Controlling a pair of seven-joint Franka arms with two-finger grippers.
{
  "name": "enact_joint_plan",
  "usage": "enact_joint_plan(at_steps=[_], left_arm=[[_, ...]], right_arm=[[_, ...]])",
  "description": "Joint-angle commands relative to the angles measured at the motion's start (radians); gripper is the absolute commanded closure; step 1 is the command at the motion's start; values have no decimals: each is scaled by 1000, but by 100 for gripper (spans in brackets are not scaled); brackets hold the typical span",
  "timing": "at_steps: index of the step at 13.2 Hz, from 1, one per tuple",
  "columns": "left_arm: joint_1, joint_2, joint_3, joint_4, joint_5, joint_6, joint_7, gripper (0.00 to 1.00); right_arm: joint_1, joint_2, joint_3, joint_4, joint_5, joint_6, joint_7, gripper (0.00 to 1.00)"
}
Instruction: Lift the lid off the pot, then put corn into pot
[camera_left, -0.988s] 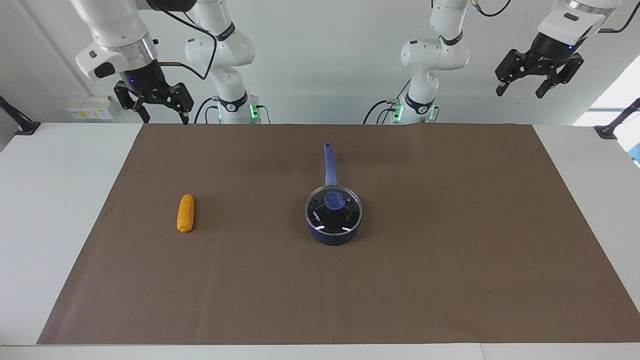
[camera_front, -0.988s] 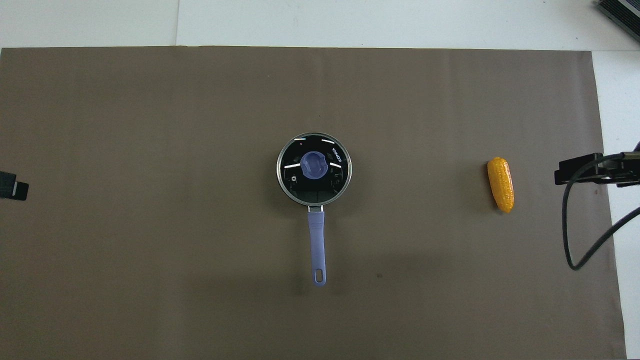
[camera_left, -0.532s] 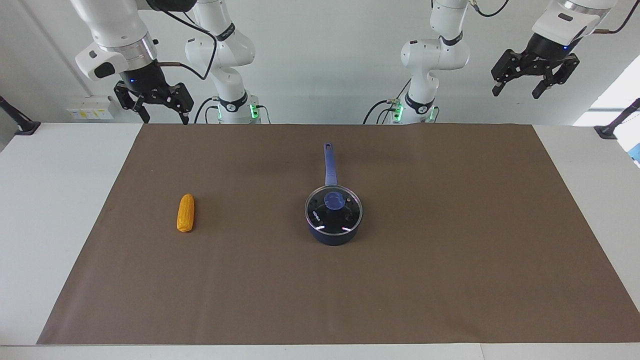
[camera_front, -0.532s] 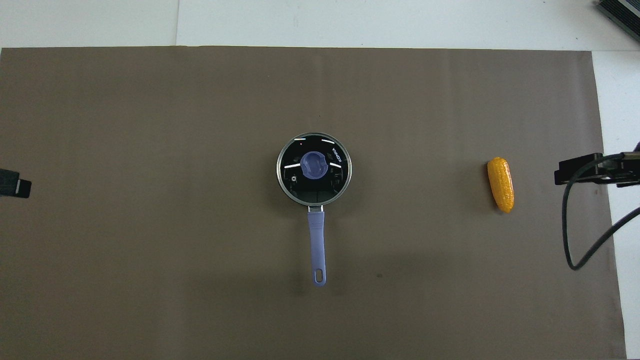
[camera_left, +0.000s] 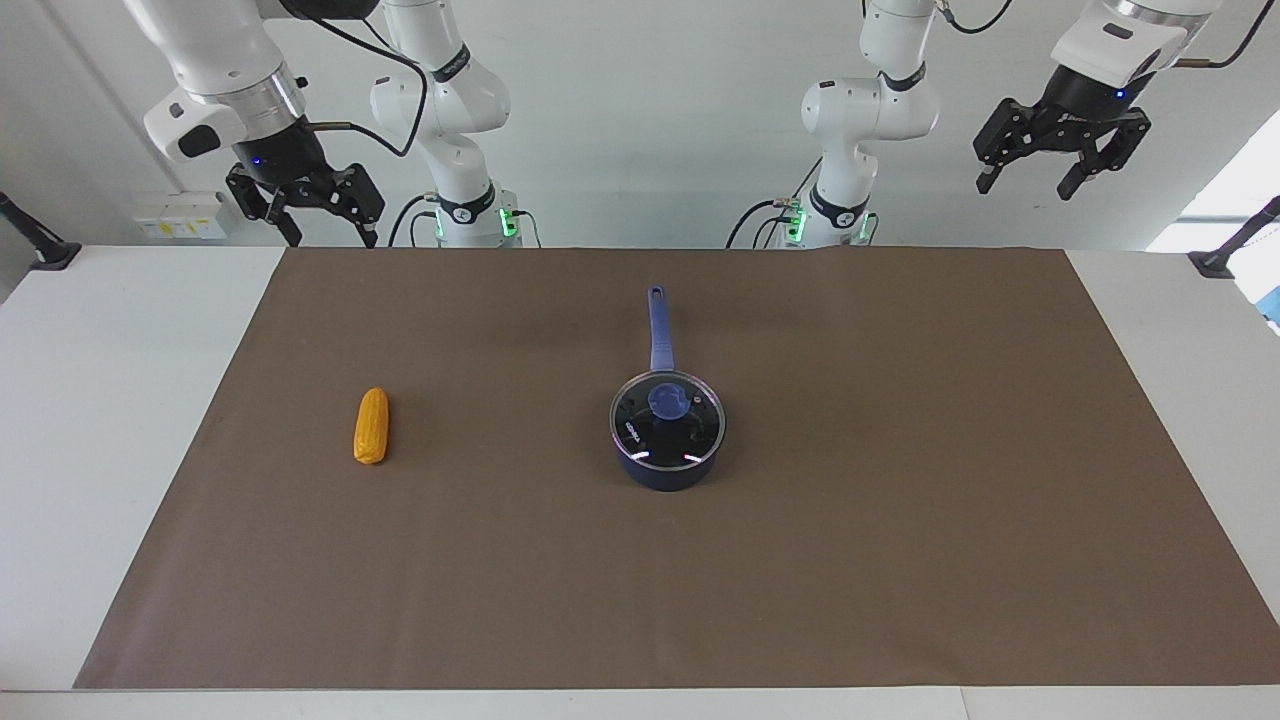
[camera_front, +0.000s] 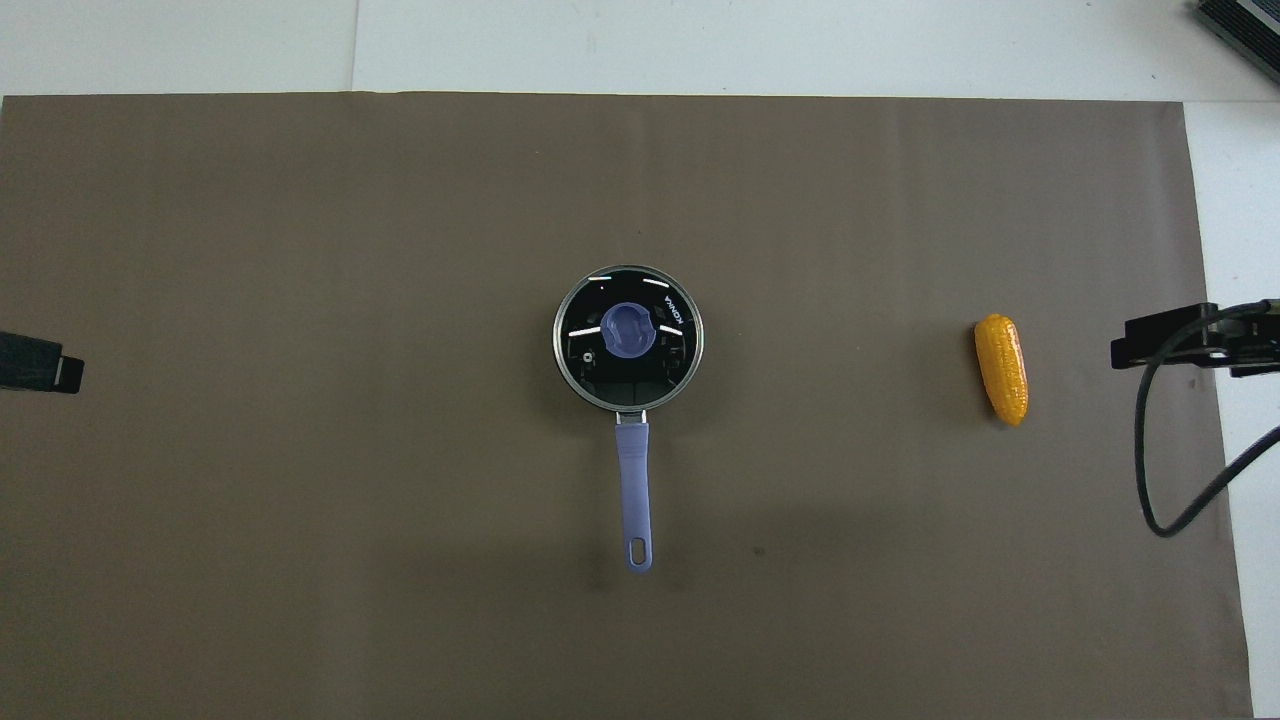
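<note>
My left pincer (camera_left: 1058, 172) and right pincer (camera_left: 305, 212) hang spread and empty, high above the desk (camera_left: 110, 400), no step begun, lid (camera_left: 667, 422) on the pot (camera_left: 668, 470) below between them; from overhead, corn (camera_front: 1002, 368) lies beside my right pincer (camera_front: 1175, 340), nothing blocking the knob.

Brown mat (camera_left: 900, 500) on white table (camera_left: 90, 400); small black mount (camera_left: 45, 250) — table's corner

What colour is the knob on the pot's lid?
Blue, a paler shade than the dark navy pot. The knob on the lid shows best in the overhead view.
</note>
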Motion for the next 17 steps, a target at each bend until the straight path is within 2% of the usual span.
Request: enact_joint_plan(at_steps=[1, 13, 14, 17], left_arm=[[-12, -20, -2, -25, -10, 18, -14, 0], [-12, -18, -32, -22, -5, 30, -32, 0], [-13, -17, -39, -22, -10, 41, -32, 0], [-41, -3, -60, -25, -14, 96, -35, 0]], right_arm=[[-13, 2, 0, 8, 4, 0, -4, 0], [-16, 2, -5, 6, 3, -10, -6, 0], [-14, -6, -6, -9, -2, 5, 0, 0], [-14, -15, -6, -116, -26, 178, -10, 0]])
